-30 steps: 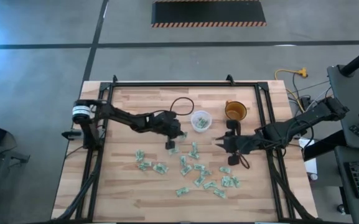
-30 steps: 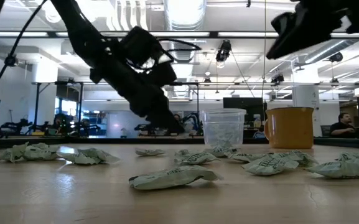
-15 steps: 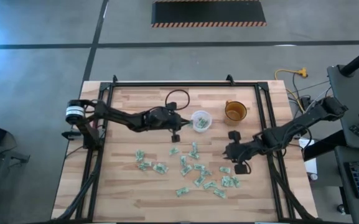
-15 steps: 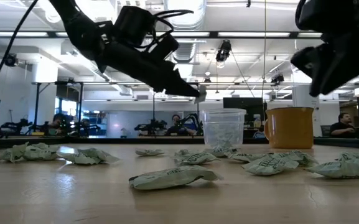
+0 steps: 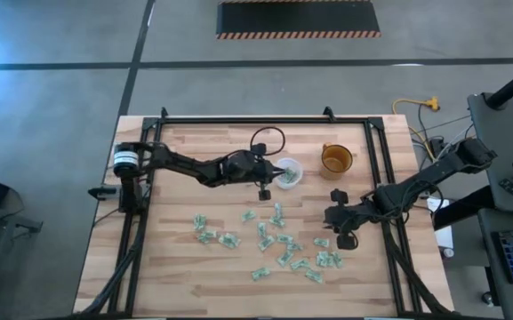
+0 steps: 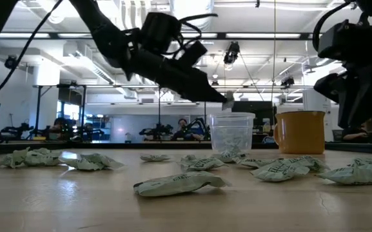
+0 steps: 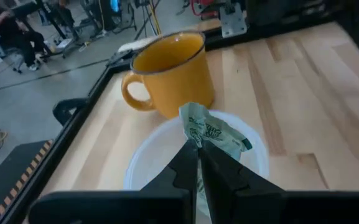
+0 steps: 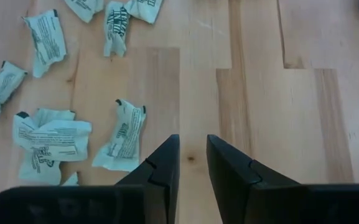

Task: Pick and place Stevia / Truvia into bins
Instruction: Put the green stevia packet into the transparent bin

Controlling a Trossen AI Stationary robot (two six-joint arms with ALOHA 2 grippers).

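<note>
While the wooden surface (image 5: 203, 267) spreads wide under both arms, the left arm reaches from the left edge across the far half, stretched nearly flat toward the middle. Its left claw (image 7: 198, 147) is clenched on one green-and-white sachet (image 7: 213, 132), held just above the mouth of the clear plastic cup (image 5: 287, 172); in the low view the pinched packet hangs at the cup's rim, above the sachets already lying inside.

From the right edge, the right arm comes in bent, with its wrist tipped down toward the boards. The right claw (image 8: 190, 160) grasps nothing: its two fingers stand slightly apart with bare wood showing between them, above the surface near the right end of the scatter, a sachet lying just beside one fingertip.

One orange mug (image 5: 336, 158) stands to the right of the clear cup, close but apart from it, on the far side.

Roughly twenty loose sachets (image 5: 265, 238) lie crumpled across the near middle of the surface; an exact count cannot be made, since several overlap.
</note>
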